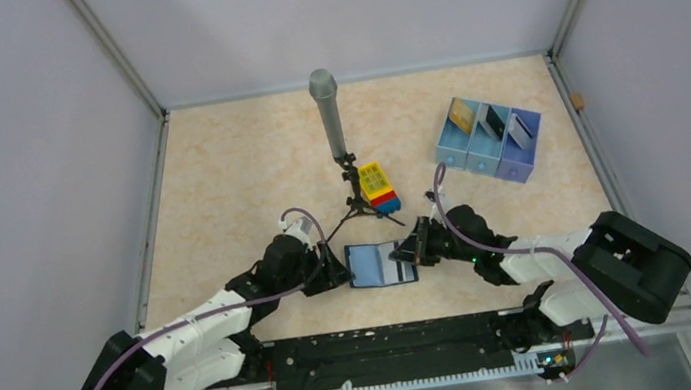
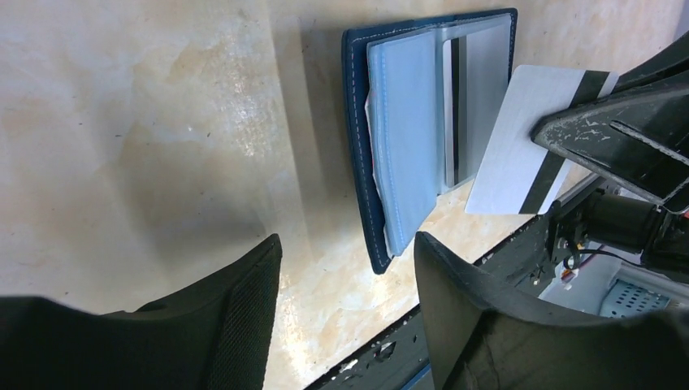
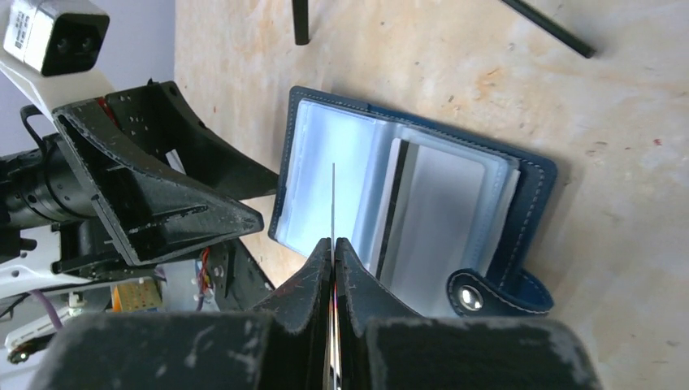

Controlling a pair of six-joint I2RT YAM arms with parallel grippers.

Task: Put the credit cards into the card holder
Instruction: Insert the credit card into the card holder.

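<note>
Pressed together on a pale, dark-striped card [image 2: 520, 146], the right tool [image 3: 333, 244] holds it edge-on above the open blue wallet [image 1: 379, 263], which lies flat on the surface [image 1: 237, 169] just ahead of its tips. The left tool [image 2: 348, 241] stands spread and empty beside the wallet. The insertion step looks in hand, and the next move calls for aligning the card's edge with a slot and sliding it in.

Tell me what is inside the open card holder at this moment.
One pale card with a dark stripe sits sleeved in the snap-tab half of the card holder. The other sleeves look empty; anything behind the stacked sleeves is hidden.
</note>
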